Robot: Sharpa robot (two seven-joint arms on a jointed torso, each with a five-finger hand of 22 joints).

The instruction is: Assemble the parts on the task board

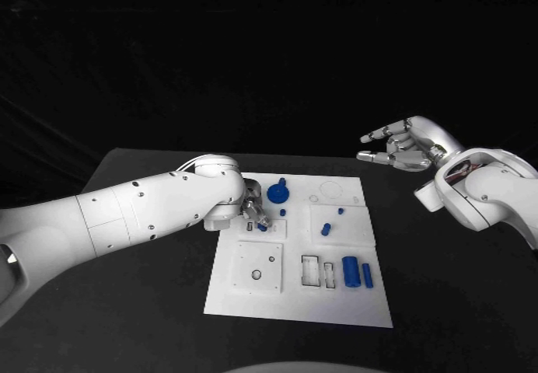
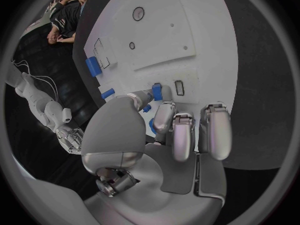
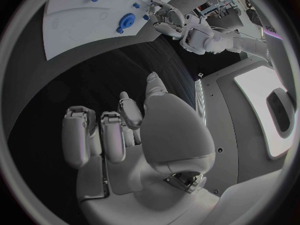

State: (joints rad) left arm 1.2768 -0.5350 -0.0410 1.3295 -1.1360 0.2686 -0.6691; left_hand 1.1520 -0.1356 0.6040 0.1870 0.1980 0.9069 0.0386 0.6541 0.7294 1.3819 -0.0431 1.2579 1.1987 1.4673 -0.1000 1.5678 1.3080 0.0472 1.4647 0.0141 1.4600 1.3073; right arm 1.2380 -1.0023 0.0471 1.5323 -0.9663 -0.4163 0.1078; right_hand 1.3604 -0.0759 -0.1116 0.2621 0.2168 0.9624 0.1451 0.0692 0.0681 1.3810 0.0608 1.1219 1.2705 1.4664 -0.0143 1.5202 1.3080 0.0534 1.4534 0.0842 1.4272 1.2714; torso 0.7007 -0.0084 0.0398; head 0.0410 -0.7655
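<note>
Head view: The task board point(image 1: 297, 303), a white plate, lies on the black table point(image 1: 134, 295). Near the board's right edge, two blue cylinders point(image 1: 351, 271) lie side by side, long axes running toward and away from the robot. Beside them are two rectangular slots point(image 1: 311, 271). A blue gear-shaped part point(image 1: 277, 190) sits at the board's far side. The left hand point(image 1: 251, 214) is over the board, pinching a small blue part point(image 1: 261, 227). The right hand point(image 1: 398, 148) is raised beyond the board's far right corner, fingers apart, holding nothing.

Left wrist view: The left hand's fingers point(image 2: 181, 132) curl downward; thumb and finger grip the small blue part point(image 2: 157, 91), upright beside a board slot.

Right wrist view: The right hand's fingers point(image 3: 103, 135) are loosely extended above bare table, well apart from the board.
</note>
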